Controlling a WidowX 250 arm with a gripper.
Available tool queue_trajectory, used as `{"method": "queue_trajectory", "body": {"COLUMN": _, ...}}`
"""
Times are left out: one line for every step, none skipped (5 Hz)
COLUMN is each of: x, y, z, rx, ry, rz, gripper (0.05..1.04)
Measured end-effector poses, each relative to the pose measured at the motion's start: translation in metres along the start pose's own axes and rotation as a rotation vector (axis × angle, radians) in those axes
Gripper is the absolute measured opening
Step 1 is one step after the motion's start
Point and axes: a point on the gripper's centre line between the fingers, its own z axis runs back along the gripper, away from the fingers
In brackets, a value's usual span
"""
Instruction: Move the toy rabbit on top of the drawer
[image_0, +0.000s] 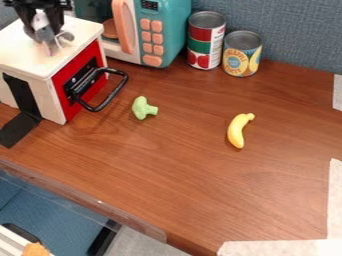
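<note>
Black gripper (43, 30) fingers are parted only by the width of the toy rabbit (45, 36), which seems to be pinched between them, upright, so that its lower end is kept free to be set down.

Nearest, strips of pale tape (274, 248) are stuck along the wooden table (194, 185), presumably so that a work area is marked. Beyond them, the yellow banana (237, 131) and the green broccoli (142, 108) are left lying well apart, where the placing is not obstructed.

At the left, the drawer (30, 62) is seen with its front (75, 87) closed and its black handle (119, 92) turned outward. It seems to be anchored by a black strap (23, 95), so that sliding is resisted. The rabbit is held over its pale top, towards the far side; whether contact has been made cannot be told. Lowering, if needed, and release are judged to be called for; if let go tilted, it could be toppled.

Farthest, the toy microwave (163, 30) and two cans (200, 46) are stood by the partition, out of the way.
</note>
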Motion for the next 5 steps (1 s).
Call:
{"method": "queue_trajectory", "body": {"x": 0.004, "y": 0.007, "z": -0.005, "rx": 0.034, "ry": 0.026, "rz": 0.027, "gripper": 0.619}}
{"method": "queue_trajectory", "body": {"x": 0.002, "y": 0.008, "z": -0.009, "rx": 0.030, "ry": 0.071, "rz": 0.037, "gripper": 0.921}}
{"method": "queue_trajectory", "body": {"x": -0.001, "y": 0.013, "z": -0.006, "rx": -0.035, "ry": 0.072, "rz": 0.034, "gripper": 1.008}}
{"method": "queue_trajectory", "body": {"x": 0.003, "y": 0.020, "z": 0.016, "rx": -0.148, "ry": 0.017, "rz": 0.027, "gripper": 1.004}}
{"method": "queue_trajectory", "body": {"x": 0.005, "y": 0.020, "z": 0.055, "rx": -0.182, "ry": -0.064, "rz": -0.010, "gripper": 1.000}}
